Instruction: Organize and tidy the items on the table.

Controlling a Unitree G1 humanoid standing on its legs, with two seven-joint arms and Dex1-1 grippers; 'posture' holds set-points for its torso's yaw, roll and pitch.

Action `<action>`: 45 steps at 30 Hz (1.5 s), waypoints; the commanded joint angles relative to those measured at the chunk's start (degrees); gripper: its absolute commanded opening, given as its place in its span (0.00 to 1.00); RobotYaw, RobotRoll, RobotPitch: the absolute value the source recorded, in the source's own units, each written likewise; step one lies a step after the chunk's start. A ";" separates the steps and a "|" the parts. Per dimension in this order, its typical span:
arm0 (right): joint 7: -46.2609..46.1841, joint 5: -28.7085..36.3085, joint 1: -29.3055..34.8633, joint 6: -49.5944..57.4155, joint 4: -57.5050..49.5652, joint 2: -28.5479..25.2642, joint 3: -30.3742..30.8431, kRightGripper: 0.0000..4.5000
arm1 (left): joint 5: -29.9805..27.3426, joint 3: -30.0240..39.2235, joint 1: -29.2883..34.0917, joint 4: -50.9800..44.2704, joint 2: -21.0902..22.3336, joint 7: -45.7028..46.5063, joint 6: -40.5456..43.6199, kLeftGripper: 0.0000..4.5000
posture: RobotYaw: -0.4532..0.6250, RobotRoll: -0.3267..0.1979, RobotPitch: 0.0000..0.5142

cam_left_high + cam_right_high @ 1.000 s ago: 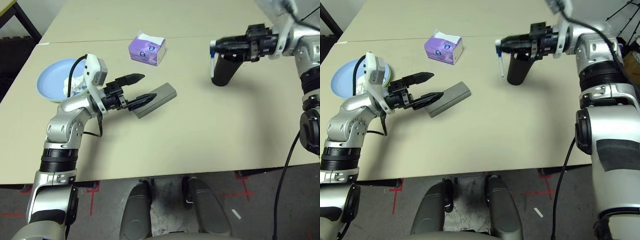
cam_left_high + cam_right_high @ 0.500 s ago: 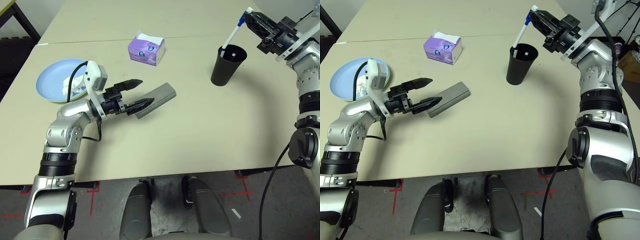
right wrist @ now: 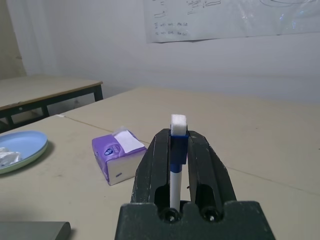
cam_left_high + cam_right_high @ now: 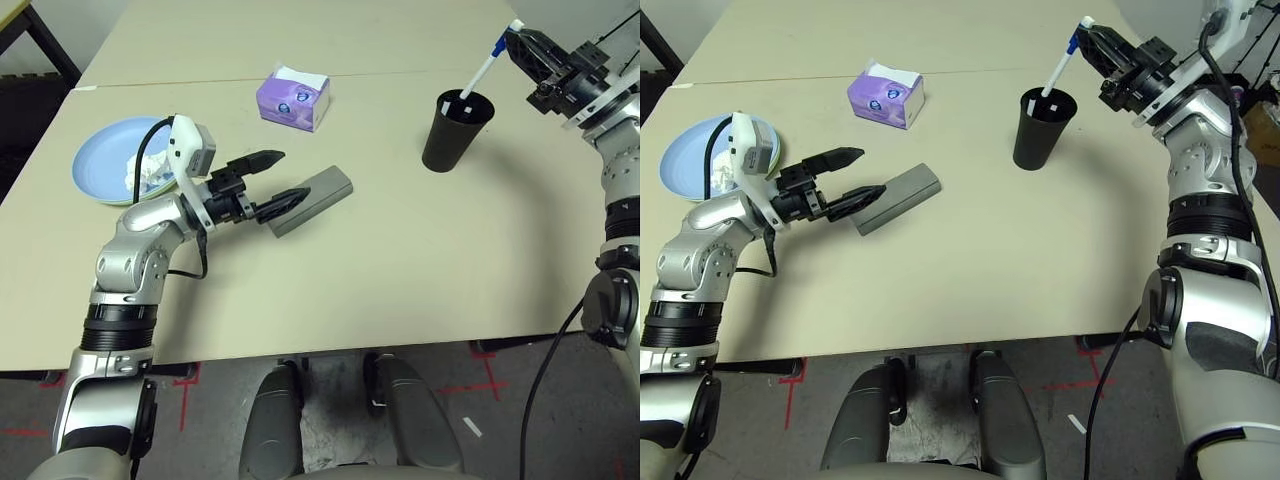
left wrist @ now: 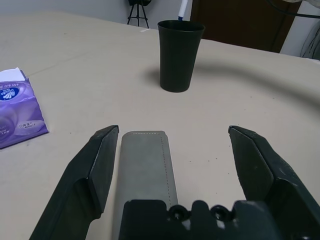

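**Pen over the cup: let it drop clean, then close on the case**

The right gripper (image 4: 1092,35) has its two black fingers pinched on the top end of a white pen (image 4: 1063,61) with a blue band. The pen slants down, and its lower tip sits inside the mouth of the black cup (image 4: 1042,127), which stands upright on the far right part of the table (image 4: 400,270). In my judgement the step in hand is dropping this pen into the cup. To do it well, the pen should be lowered until more of its length is inside, then the fingers parted without a sideways pull (the cup looks light and tall, so a drag on the pen could tip it).

The left gripper (image 4: 280,177) hovers low, fingers spread wide, astride the near end of the grey glasses case (image 5: 144,165), which lies flat near the table's middle. The left wrist view shows one finger (image 5: 98,160) just beside the case's edge and the other well apart from it, so the grip is off-centre; shifting to centre the case between the fingers before closing would keep it from swivelling.

Behind the left arm a pale blue plate (image 4: 100,160) holds a crumpled white tissue (image 4: 148,172). A purple tissue pack (image 4: 294,97) rests beyond the case.
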 commanded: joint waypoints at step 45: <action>-30.55 -6.46 19.41 -13.22 -8.93 6.94 -3.29 0.98 | 6.95 20.44 8.57 0.78 -4.65 36.55 -12.35 1.00 | 0.36 0.62 0.35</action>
